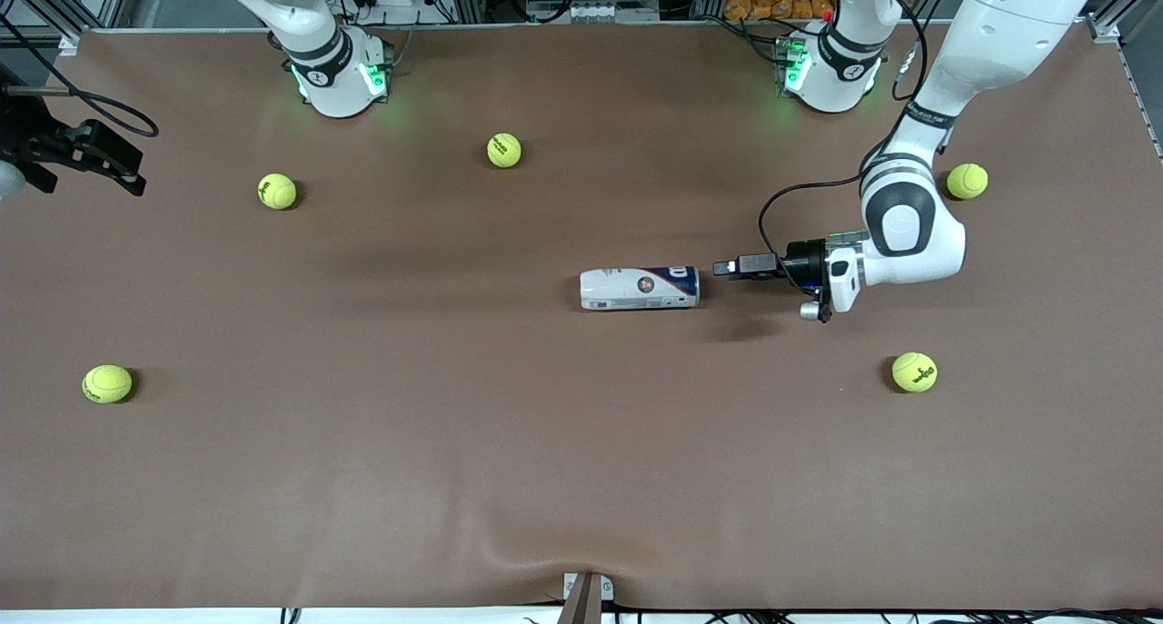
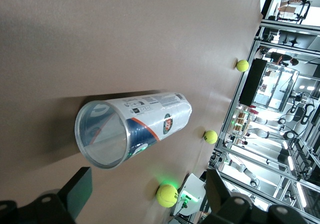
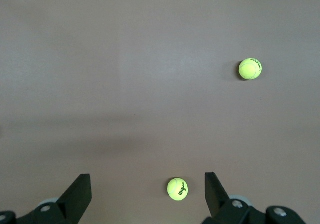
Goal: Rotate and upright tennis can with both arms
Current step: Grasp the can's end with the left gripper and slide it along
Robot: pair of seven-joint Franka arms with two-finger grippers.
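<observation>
The tennis can (image 1: 641, 288), white and dark blue with silver rims, lies on its side in the middle of the brown table. My left gripper (image 1: 725, 267) is level with it, just off its end toward the left arm's end of the table, and not touching it. In the left wrist view the can (image 2: 145, 121) shows its round rimmed end toward my open, empty left gripper (image 2: 148, 199). My right gripper (image 1: 127, 165) hangs high over the right arm's end of the table, well away from the can. It is open and empty in the right wrist view (image 3: 147, 194).
Several yellow-green tennis balls lie scattered: one (image 1: 504, 150) and one (image 1: 277, 191) near the right arm's base, one (image 1: 107, 383) toward that end, one (image 1: 914, 371) and one (image 1: 967, 181) near the left arm. A bracket (image 1: 586, 597) sits at the table's near edge.
</observation>
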